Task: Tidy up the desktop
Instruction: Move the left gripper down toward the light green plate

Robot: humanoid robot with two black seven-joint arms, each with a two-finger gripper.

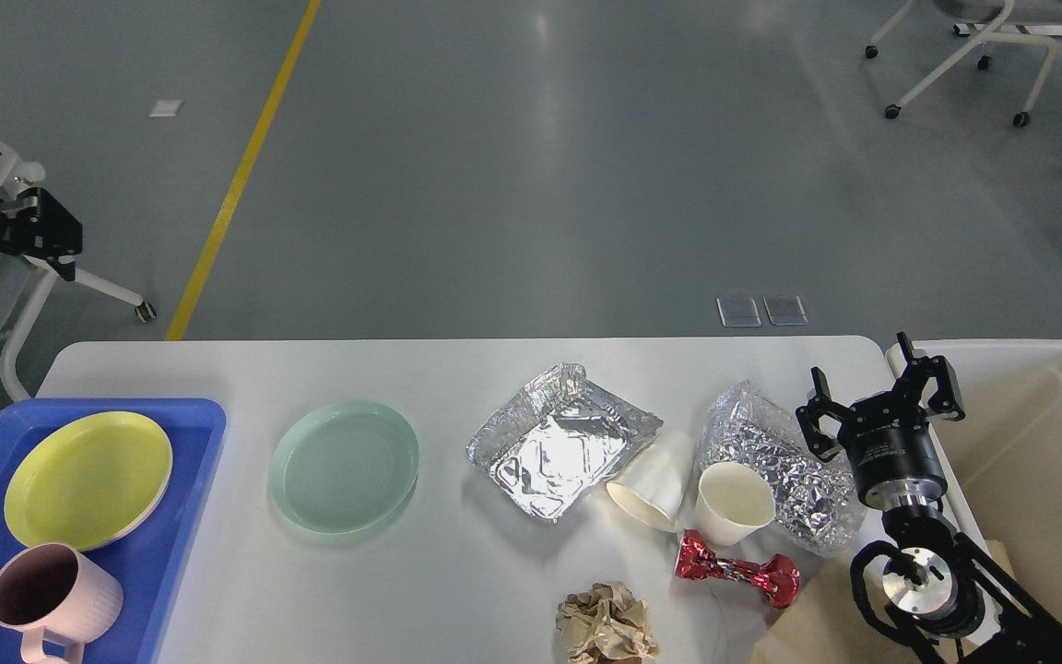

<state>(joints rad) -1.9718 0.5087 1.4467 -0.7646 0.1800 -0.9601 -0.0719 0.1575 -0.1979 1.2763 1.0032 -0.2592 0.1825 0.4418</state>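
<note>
The desk (457, 572) fills the lower field, its near edge cut off, as are the crumpled brown paper (607, 625) at 6 o'clock and the pink mug (42, 599) at 8 o'clock. The left hand (42, 242), at 10 o'clock, is dark and partly out of view; whether its fingers are apart cannot be told. The right hand (877, 398), at 4 o'clock, points upward from its arm beside the crumpled foil (784, 466), fingers spread apart and empty.

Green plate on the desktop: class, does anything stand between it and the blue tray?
Nothing visible does. Only bare desktop separates the green plate from the blue tray, whose near side is open beside the yellow plate.
</note>
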